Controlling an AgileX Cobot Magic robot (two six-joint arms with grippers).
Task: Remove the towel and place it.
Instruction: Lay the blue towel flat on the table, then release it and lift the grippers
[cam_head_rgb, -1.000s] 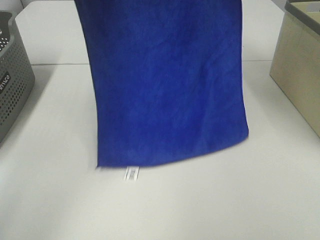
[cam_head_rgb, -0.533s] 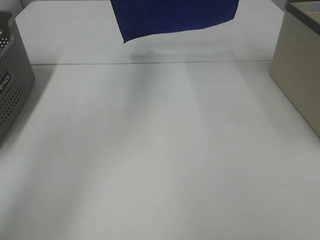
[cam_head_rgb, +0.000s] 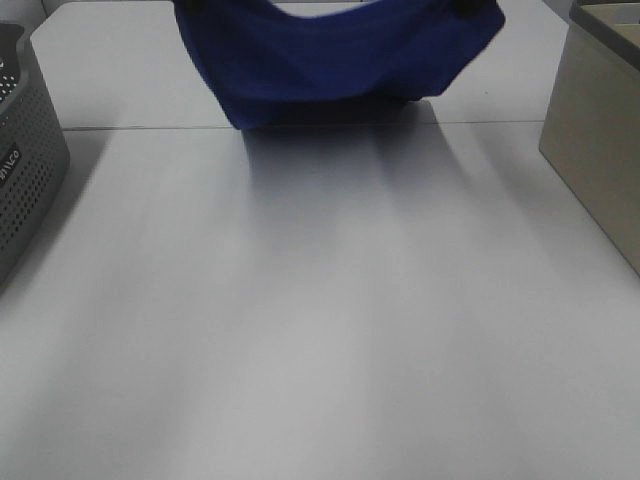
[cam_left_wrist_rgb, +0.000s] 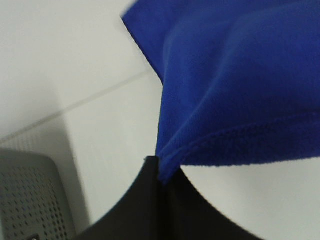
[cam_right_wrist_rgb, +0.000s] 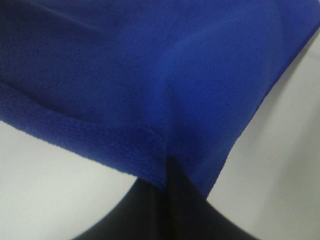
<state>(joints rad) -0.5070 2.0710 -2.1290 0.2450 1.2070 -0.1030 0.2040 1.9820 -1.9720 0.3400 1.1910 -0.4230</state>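
— Where's the towel (cam_head_rgb: 330, 60) from where you stand?

— At the far end of the table (cam_head_rgb: 320, 330), strung between the two arms. Each arm has a top corner, and the upper hem sags in a curve between them.

— Is it properly gripped?

— Yes, on both sides. The left pincer (cam_left_wrist_rgb: 161, 172) is clamped on a hemmed corner. Its black fingers (cam_left_wrist_rgb: 145, 210) are pressed together and the blue cloth spills out from the tip. The right pincer (cam_right_wrist_rgb: 166, 167) is pinched on the other corner the same way, with the stitched hem running off to one side of it.

— Is the towel hanging free or lying down?

— The lower part is bunched in folds just past the seam (cam_head_rgb: 150, 127) that runs across the table, with a dark shadow right under it. It looks to be touching the surface there, but I can't say for sure.

— Anything else around?

— A grey perforated basket (cam_head_rgb: 25, 170) sits at the left edge and a beige box (cam_head_rgb: 600, 150) at the right edge. Both are well apart from the towel. The basket is also in the left wrist view, below that corner of the cloth.
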